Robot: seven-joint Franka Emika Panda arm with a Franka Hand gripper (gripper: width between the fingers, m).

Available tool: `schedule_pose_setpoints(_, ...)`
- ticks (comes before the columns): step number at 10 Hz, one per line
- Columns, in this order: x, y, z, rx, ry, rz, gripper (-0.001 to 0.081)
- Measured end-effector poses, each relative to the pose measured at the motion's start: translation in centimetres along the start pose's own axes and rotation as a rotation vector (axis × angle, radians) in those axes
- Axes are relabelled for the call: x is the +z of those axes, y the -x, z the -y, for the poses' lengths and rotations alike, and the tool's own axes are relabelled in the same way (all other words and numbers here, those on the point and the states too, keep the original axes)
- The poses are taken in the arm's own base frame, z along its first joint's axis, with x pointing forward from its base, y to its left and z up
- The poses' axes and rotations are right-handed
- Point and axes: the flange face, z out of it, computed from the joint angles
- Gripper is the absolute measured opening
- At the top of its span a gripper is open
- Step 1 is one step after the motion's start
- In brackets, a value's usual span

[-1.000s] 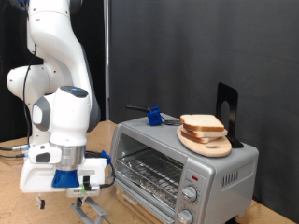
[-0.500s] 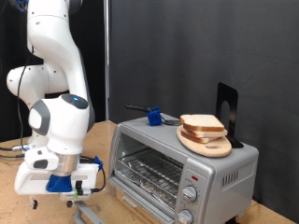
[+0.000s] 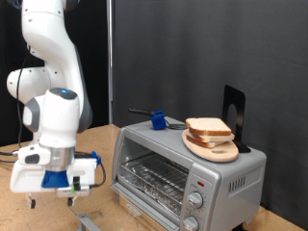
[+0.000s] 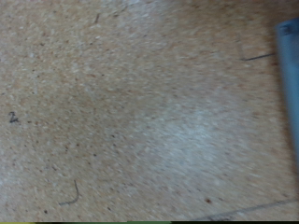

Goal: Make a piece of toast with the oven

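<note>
On top of the oven [image 3: 188, 168], at the exterior view's right, the piece of toast [image 3: 208, 127] is seen lying on a round wooden board [image 3: 214, 148], with what looks like a second slice beneath it. The bread is judged to be light, soft and easily crushed or torn; a gentle pinch across opposite crust edges, where it is firmest, is thought the best hold. The oven door appears to be down, with the wire rack [image 3: 154, 177] exposed. Near the board, a blue clip [image 3: 155, 120] with a dark handle and a black stand [image 3: 234, 114] are set on the oven top and could hinder an approach from above. The gripper [image 3: 69, 192] is held low at the exterior view's left, well apart from the oven, over the wooden table [image 4: 140, 121]. Its fingers are parted wide; nothing is seen between them.
</note>
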Motion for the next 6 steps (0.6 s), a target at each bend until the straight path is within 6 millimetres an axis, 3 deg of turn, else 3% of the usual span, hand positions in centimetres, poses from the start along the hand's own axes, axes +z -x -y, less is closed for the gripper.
schedule_pose_setpoints(2, -2.7, -0.4, -0.3, 0.000, -0.036, 0.041, 0.0808)
schedule_pose_setpoints(4, -2.6, -0.1, -0.3, -0.010, -0.054, 0.072, 0.0808)
schedule_pose_setpoints(6, -4.0, 0.4, 0.9, -0.086, -0.173, 0.205, 0.0808)
